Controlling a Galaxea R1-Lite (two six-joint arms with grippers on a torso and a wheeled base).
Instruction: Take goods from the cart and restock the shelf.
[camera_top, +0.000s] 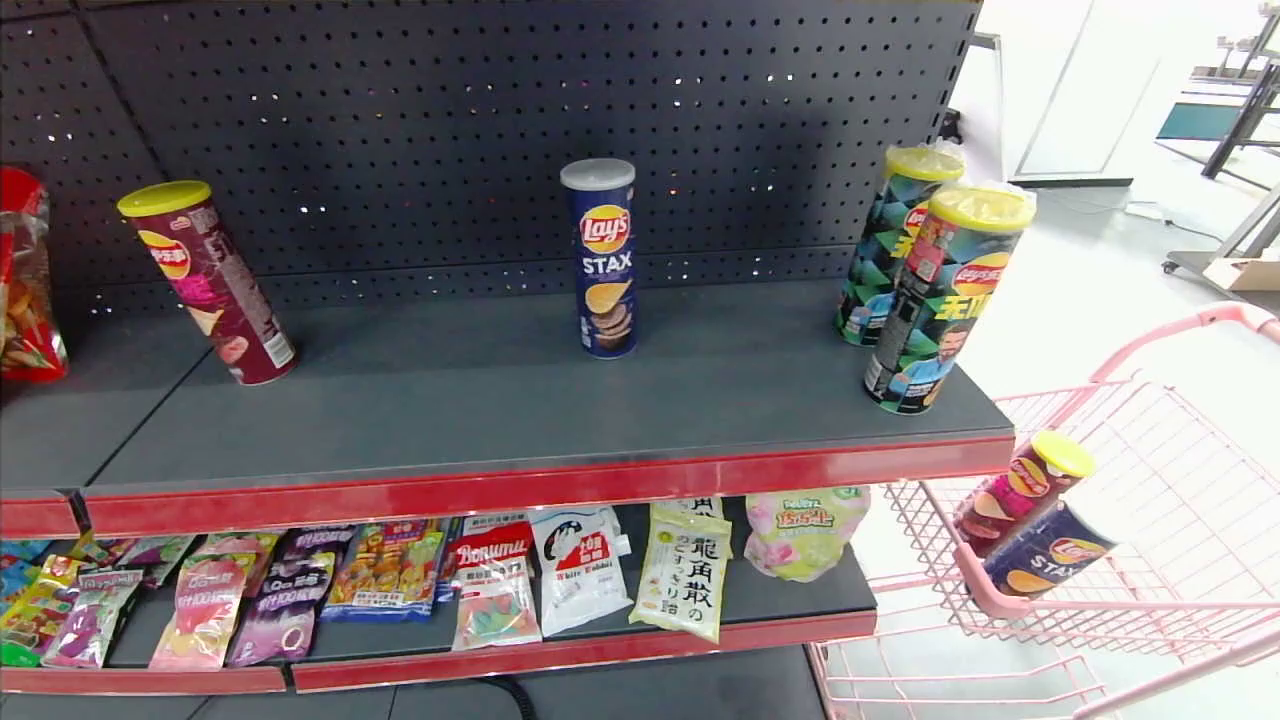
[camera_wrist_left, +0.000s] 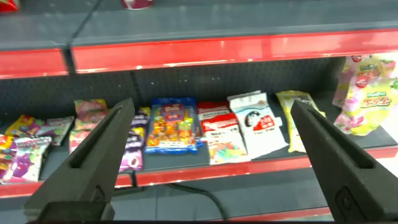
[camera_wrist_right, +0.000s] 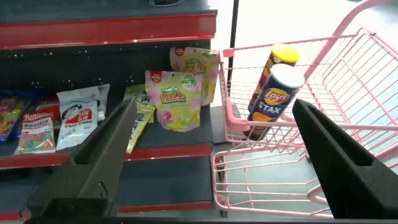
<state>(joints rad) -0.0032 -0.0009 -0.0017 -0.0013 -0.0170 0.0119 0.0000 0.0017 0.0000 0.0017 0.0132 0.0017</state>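
Two chip cans lean in the near corner of the pink cart (camera_top: 1150, 480): a maroon can with a yellow lid (camera_top: 1020, 490) and a dark blue can (camera_top: 1045, 552) below it. The right wrist view has the blue can (camera_wrist_right: 273, 102) and the maroon can (camera_wrist_right: 273, 68) inside the cart (camera_wrist_right: 348, 81). On the upper shelf (camera_top: 520, 400) stand a blue can (camera_top: 601, 258), a tilted maroon can (camera_top: 208, 282) and two teal-black cans (camera_top: 940, 300). My left gripper (camera_wrist_left: 211, 146) is open before the lower shelf. My right gripper (camera_wrist_right: 217, 149) is open, short of the cart.
Snack bags (camera_top: 400, 570) line the lower shelf (camera_top: 560, 650), with a green-pink pouch (camera_top: 805, 530) at its right end. A red bag (camera_top: 25, 280) stands at the upper shelf's far left. Wide gaps lie between the cans. Open floor lies right of the cart.
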